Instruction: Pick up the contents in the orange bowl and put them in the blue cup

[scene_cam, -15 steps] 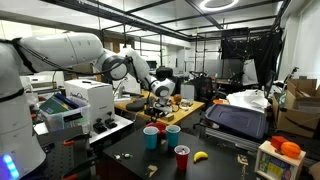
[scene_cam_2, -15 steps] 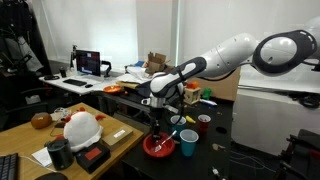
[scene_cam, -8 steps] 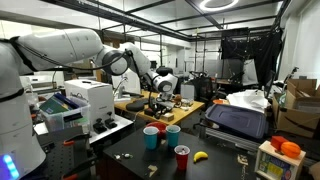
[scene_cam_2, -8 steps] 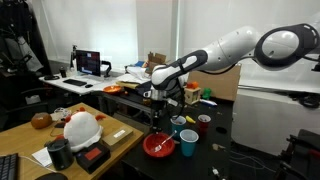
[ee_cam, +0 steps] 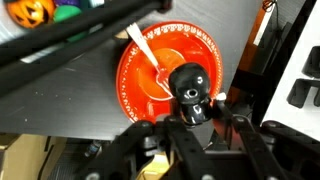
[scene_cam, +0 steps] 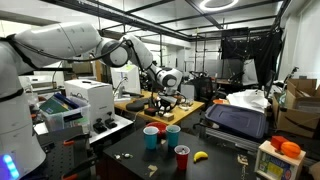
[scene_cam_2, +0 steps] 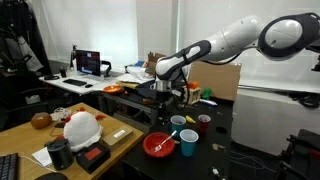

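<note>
In the wrist view we see the end effector (ee_cam: 197,118) clenched on a small, glossy black object (ee_cam: 190,85), whose rounded top sits between the two fingers. In both exterior views the end effector (scene_cam_2: 164,100) hangs in the air, well clear of the worktop (scene_cam_2: 235,152), with the dark object under it.

Directly below lies the orange bowl (ee_cam: 165,65). We find it round and shallow, orange-red all over, with a broad rim bearing a ring of small paler marks and a flat, plain centre. A white utensil (ee_cam: 145,52) lies slanted in it, its handle reaching over the rim. In an exterior view the bowl (scene_cam_2: 158,146) sits flat on the black worktop, near the edge facing the camera.

Just beside the bowl stands the blue cup (scene_cam_2: 188,143), upright and open at the top; we cannot tell whether the two touch. Another blue cup (scene_cam_2: 178,123) and a red cup (scene_cam_2: 204,123) stand behind it.

The white arm (scene_cam_2: 230,40) reaches in from above. An orange pumpkin face (ee_cam: 30,12) shows at the wrist view's corner.
</note>
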### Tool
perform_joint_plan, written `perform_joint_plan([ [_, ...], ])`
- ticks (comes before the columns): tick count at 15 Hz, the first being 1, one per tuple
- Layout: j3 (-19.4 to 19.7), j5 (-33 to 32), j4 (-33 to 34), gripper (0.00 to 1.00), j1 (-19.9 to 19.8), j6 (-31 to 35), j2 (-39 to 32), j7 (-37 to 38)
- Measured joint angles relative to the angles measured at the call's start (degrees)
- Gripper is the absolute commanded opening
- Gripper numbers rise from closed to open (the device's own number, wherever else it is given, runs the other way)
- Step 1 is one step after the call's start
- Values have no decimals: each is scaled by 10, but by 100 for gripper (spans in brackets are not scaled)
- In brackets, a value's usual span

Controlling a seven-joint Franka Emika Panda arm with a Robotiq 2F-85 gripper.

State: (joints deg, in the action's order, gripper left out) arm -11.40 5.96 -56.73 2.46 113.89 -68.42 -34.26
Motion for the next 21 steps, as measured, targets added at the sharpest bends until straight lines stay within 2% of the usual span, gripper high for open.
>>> perform_joint_plan([
  [6, 6, 0, -59, 13, -28, -16, 41, 31],
  [13, 5, 3, -140, 13, -62, -33, 95, 32],
  [21, 0, 28, -222, 13, -81, -32, 120, 32],
])
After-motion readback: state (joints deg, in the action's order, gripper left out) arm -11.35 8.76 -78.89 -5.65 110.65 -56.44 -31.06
